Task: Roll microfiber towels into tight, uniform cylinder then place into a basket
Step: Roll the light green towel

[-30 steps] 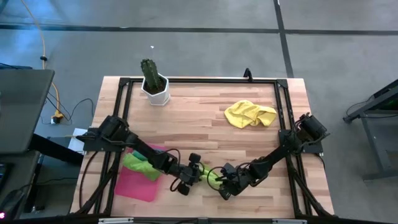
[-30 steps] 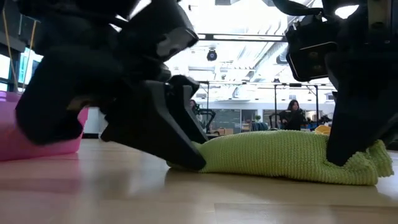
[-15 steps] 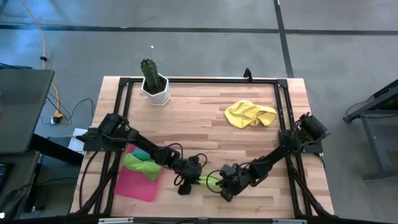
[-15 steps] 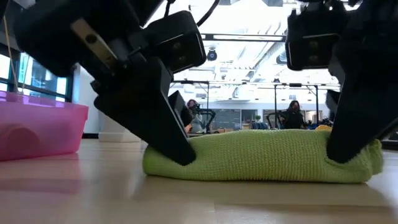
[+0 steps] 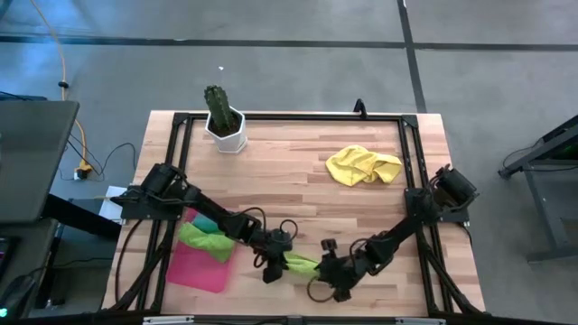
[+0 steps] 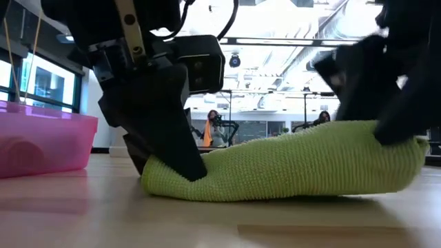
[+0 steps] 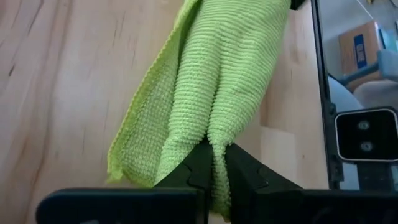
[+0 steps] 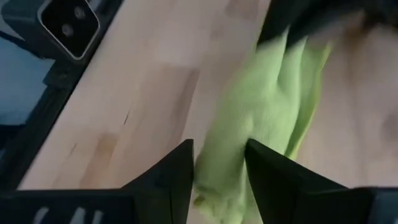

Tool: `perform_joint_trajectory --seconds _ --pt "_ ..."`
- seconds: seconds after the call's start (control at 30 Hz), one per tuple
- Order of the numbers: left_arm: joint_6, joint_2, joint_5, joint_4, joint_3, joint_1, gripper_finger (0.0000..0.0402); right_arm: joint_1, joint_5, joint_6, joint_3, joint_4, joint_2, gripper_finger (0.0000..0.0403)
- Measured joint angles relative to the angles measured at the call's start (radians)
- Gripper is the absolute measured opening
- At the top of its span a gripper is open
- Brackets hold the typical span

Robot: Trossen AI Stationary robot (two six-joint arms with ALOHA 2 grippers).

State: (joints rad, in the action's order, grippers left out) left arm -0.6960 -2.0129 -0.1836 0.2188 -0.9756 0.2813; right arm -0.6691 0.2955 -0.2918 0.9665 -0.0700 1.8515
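A lime green microfiber towel (image 5: pixel 302 264), loosely rolled into a thick cylinder, lies on the wooden table near its front edge. My left gripper (image 7: pixel 214 149) is shut on the roll's left end (image 6: pixel 162 182). My right gripper (image 8: pixel 221 149) stands open over the roll's right end (image 6: pixel 403 162), which lies between its fingers. The pink basket (image 5: pixel 194 271) sits at the near left with a green towel (image 5: pixel 206 239) and a teal towel (image 5: pixel 200 221) at its far end. A crumpled yellow towel (image 5: pixel 363 166) lies at the far right. My left gripper pinches the roll's left end (image 7: pixel 211 134) between its two fingers, several layers bunched together. The fingers slant down from the table's left, along the roll. The roll rests on the table. My right gripper straddles the roll's right end (image 8: pixel 224 180); whether its fingers touch the cloth, I cannot tell.
A white pot with a cactus (image 5: pixel 224 122) stands at the far left corner. A black frame (image 5: pixel 411 190) runs around the table top. Bare wood lies between the roll and the yellow towel. The low view shows people in the room far beyond the table.
Both wrists have rolled about their own axes. My left gripper has shut on the towel's left end. My right gripper has opened and gone slightly toward the near edge. The towel has turned over into a thicker roll.
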Motion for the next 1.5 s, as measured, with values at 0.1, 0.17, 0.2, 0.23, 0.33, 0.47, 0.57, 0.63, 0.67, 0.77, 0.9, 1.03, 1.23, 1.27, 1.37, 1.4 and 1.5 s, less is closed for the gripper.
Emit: perform_joint_trajectory --seconds 0.1,0.17,0.2,0.23,0.33,0.47,0.57,0.63,0.67,0.77,0.9,1.03,1.23,1.27,1.37,1.4,1.5 --pt "-0.024 0.0 0.0 0.0 0.0 0.0 0.0018 -0.024 0.085 0.106 0.0 -0.053 0.0 0.0138" --pt "-0.049 0.0 0.0 0.0 0.0 0.0 0.0018 -0.032 0.114 0.128 0.001 -0.095 0.002 0.0138" --pt "-0.062 0.0 0.001 0.0 0.0 0.0 0.0018 -0.035 0.119 0.128 0.001 -0.108 0.002 0.0138" --pt "-0.077 0.0 0.001 0.0 0.0 -0.001 0.0018 -0.035 0.119 0.12 0.001 -0.118 0.002 0.0138" --pt "-0.125 0.001 0.002 -0.001 0.0 -0.001 0.0018 -0.034 0.127 0.086 0.001 -0.14 0.002 0.0138" --pt "-0.215 0.001 0.012 -0.001 0.0 -0.003 0.0019 -0.031 0.141 0.066 0.002 -0.147 0.014 0.0138" --pt "-0.278 0.002 -0.001 0.003 0.0 -0.011 0.0019 -0.023 0.141 0.085 0.002 -0.147 0.034 0.0138" --pt "-0.319 0.002 -0.018 0.009 0.0 -0.016 0.0019 -0.015 0.153 0.091 0.002 -0.129 0.046 0.0138" --pt "-0.331 0.002 -0.028 0.01 0.0 -0.019 0.0019 -0.011 0.166 0.091 0.002 -0.118 0.05 0.0138" --pt "-0.366 0.002 -0.071 0.019 0.0 -0.031 0.0019 0.003 0.184 0.123 0.002 -0.089 0.056 0.0138" --pt "-0.377 0.002 -0.137 0.025 0.001 -0.051 0.0019 0.018 0.212 0.186 0.002 -0.069 0.062 0.0138" --pt "-0.382 0.002 -0.18 0.035 0.002 -0.067 0.0019 0.036 0.212 0.239 0.002 -0.061 0.062 0.0138" --pt "-0.39 0.001 -0.203 0.07 0.005 -0.079 0.002 0.067 0.177 0.248 0.003 -0.012 0.062 0.0138" --pt "-0.389 0.001 -0.203 0.074 0.005 -0.079 0.0022 0.072 0.167 0.248 0.003 -0.007 0.063 0.0138" --pt "-0.375 0.001 -0.205 0.079 0.005 -0.079 0.003 0.088 0.147 0.248 0.003 -0.011 0.079 0.0138" --pt "-0.37 0.001 -0.205 0.079 0.005 -0.079 0.0034 0.093 0.137 0.248 0.003 -0.014 0.087 0.0138" --pt "-0.336 0.001 -0.207 0.078 0.005 -0.079 0.0047 0.102 0.119 0.227 0.005 -0.02 0.103 0.0138"
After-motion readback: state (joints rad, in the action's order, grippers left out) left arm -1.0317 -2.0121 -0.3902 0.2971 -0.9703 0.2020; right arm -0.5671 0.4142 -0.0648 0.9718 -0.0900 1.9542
